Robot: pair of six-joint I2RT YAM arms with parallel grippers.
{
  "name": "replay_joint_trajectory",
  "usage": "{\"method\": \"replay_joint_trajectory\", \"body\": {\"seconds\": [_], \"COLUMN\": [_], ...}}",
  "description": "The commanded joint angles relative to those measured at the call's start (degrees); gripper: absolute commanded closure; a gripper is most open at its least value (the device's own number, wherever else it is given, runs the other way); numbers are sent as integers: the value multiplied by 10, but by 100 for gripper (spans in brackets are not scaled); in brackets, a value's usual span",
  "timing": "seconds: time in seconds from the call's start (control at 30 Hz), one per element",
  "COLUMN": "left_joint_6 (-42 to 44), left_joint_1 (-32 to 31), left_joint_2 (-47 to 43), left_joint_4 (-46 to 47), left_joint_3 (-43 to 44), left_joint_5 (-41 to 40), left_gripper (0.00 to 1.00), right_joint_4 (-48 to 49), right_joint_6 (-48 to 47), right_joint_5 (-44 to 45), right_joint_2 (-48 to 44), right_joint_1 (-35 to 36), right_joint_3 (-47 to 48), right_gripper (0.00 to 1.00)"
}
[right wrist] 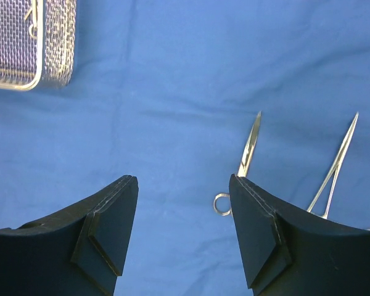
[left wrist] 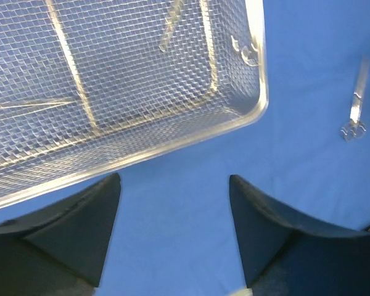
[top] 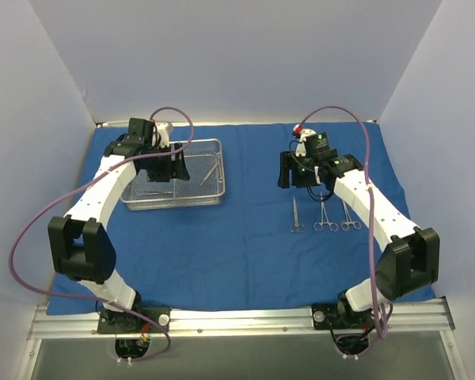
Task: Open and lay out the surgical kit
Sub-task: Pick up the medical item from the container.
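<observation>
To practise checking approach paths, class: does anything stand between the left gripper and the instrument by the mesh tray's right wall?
Nothing visible does. The left gripper hangs open over the tray, which is uncovered; the instrument lies on its floor. Only the mesh wall surrounds it, so coming from above looks free.

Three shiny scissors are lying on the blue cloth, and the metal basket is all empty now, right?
Not quite. The metal basket is not empty. At least one thin silver tool lies inside it, as the top view shows. Three shiny tools do lie on the blue cloth, but only one is a pair of scissors; the other two are clamps.
</observation>
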Motion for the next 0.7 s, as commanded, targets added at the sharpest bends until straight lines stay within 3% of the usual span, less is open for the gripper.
{"method": "replay_joint_trajectory", "body": {"seconds": [0.0,0.07,0.1,0.17,0.27,0.53,0.67], "left_joint_6": [7,-32,-82,-143,-220,-378,-454], "left_joint_1": [9,14,11,8,13,27,63], "left_joint_2": [89,128,154,172,200,268,285], "left_joint_4": [-53,-127,-144,-168,-138,-196,-198], "left_joint_3": [107,196,219,257,257,277,263], "left_joint_5": [-98,-138,-200,-237,-226,-277,-282], "left_gripper": [26,25,24,15,14,12,12], "right_joint_4": [-36,-38,-37,-32,-15,-15,-1], "right_joint_6": [-4,-9,-10,-12,-11,-17,-23], "right_joint_5": [-21,-29,-26,-15,-8,-25,-29], "right_joint_2": [-32,-44,-47,-46,-31,18,18], "right_joint_1": [-9,-6,-4,-5,-8,-7,-7], "right_joint_3": [-17,-24,-29,-43,-39,2,-2], "right_gripper": [39,38,38,38,38,38,38]}}
